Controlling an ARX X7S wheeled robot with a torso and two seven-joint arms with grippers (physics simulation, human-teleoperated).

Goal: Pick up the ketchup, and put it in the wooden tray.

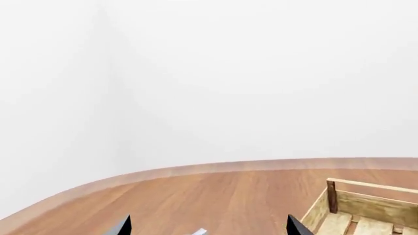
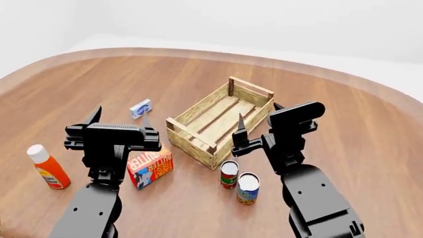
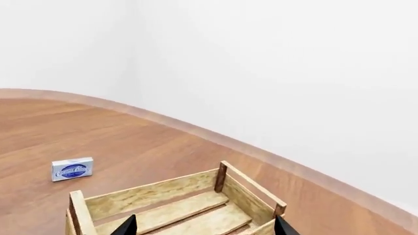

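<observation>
Farthest left in the head view, the small orange-red squeeze bottle of ketchup [image 2: 47,168] with its white cap and yellow-white label stands on the round brown wooden surface [image 2: 99,84], its long axis close to upright with the cap tipped slightly away from the robot. Just to its right hangs the black left gripper [image 2: 119,119], its two pointed fingers [image 2: 93,115] spread wide apart and holding nothing; in the left wrist view only the two dark tips show, with the edge of a blue-and-white packet on the wood between them. So the bottle lies to the outer left of those fingers and nearer the robot's body than their tips, beside the arm, not in front of it, and the left arm is plainly the nearer one; by my reading the gripper must draw back and swing leftward, then close on the bottle from the side across its upright axis. Next to the right, partly behind the left arm, lies a red-and-yellow butter box [image 2: 152,167], and beyond the fingers a small blue-and-white packet [image 2: 140,108]. At the middle sits the light-wood slatted wooden tray [image 2: 221,121] with corner posts, with nothing in it that I can see, well apart from the ketchup. Just before its near corner stand a red-labelled can [image 2: 229,174] and a blue-and-yellow can [image 2: 248,188]. Rightmost, the black right gripper [image 2: 258,119] hovers at the tray's right long side, its fingers [image 2: 241,122] likewise wide open and empty, the tray showing between them in the right wrist view.
</observation>
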